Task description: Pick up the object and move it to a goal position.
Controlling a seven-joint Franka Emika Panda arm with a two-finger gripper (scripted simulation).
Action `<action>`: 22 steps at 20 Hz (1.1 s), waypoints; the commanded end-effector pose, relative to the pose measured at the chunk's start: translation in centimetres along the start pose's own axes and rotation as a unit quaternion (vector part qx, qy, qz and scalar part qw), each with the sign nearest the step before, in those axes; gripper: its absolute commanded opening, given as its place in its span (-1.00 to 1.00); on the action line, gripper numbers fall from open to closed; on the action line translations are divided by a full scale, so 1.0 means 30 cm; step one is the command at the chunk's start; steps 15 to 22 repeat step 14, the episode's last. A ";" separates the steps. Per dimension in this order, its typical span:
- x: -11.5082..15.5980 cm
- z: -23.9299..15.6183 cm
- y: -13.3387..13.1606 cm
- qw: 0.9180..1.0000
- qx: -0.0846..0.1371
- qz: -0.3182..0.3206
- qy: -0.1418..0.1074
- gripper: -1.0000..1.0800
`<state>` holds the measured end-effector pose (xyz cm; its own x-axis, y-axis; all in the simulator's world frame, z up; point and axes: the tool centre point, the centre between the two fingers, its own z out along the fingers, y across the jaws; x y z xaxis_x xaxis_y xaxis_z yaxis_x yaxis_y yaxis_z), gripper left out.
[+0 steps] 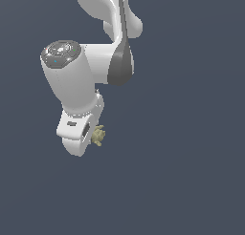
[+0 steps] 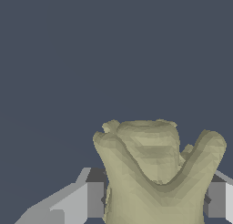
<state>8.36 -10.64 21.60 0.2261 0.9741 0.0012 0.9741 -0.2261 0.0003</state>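
Observation:
The object [image 2: 154, 173] is an olive-tan, lumpy thing with stubby protrusions. In the wrist view it fills the space between my gripper's [image 2: 154, 202] two grey fingers [image 2: 94, 199], which press on both of its sides. In the exterior view the object [image 1: 98, 135] pokes out beside the white hand [image 1: 79, 131], toward the exterior view's right, much smaller than the hand. The hand hides the fingers in that view. The gripper is shut on the object.
A plain dark blue-grey ground [image 1: 191, 181] fills both views. The white arm's links [image 1: 72, 76] reach in from the top of the exterior view. No goal marker shows.

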 end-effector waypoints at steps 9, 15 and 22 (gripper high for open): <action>-0.034 -0.061 0.067 1.000 0.000 0.000 -0.001 -1.00; -0.036 -0.064 0.073 1.000 0.000 0.000 -0.001 -1.00; -0.036 -0.064 0.073 1.000 0.000 0.000 -0.001 -1.00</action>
